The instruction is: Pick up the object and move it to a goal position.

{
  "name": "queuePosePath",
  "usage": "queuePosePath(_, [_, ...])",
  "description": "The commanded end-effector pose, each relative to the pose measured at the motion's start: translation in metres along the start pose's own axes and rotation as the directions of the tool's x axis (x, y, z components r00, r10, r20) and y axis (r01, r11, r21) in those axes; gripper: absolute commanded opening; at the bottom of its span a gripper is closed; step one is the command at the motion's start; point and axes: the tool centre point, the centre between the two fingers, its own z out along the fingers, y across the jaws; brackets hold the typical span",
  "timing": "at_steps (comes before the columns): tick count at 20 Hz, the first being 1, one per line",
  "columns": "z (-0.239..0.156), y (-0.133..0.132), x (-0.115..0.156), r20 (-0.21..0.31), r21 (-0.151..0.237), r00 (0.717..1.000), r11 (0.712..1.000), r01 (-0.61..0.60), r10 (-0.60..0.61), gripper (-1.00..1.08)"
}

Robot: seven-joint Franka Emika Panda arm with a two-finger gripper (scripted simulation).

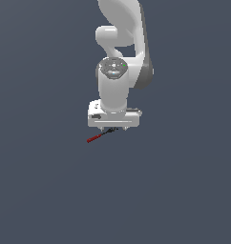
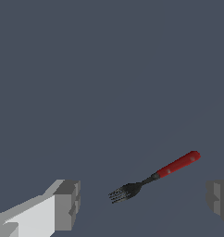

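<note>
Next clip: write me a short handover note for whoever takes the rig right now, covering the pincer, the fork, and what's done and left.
Pincer: open, fingers spread wide, holding nothing.
Fork: red handle, black tines, lying between the two fingers in the wrist view; in the exterior view it pokes out from under the pincer toward that view's left.
Done: the pincer is lined up over the fork.
Left: close on the fork, lift it, carry it to the goal. No goal marker is visible.

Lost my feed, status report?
Gripper open, straddling the fork. Fork not gripped, red handle sticking out sideways. Nothing in the way.
</note>
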Motion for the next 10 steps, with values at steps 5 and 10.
queuePosePath(5, [0.004,0.001,-0.001,0.0,0.003,1.0,1.0,-0.026,0.026,1.0])
queuePosePath(10, [0.013,0.004,-0.005,-0.002,0.009,0.995,0.995,-0.097,0.097,1.0])
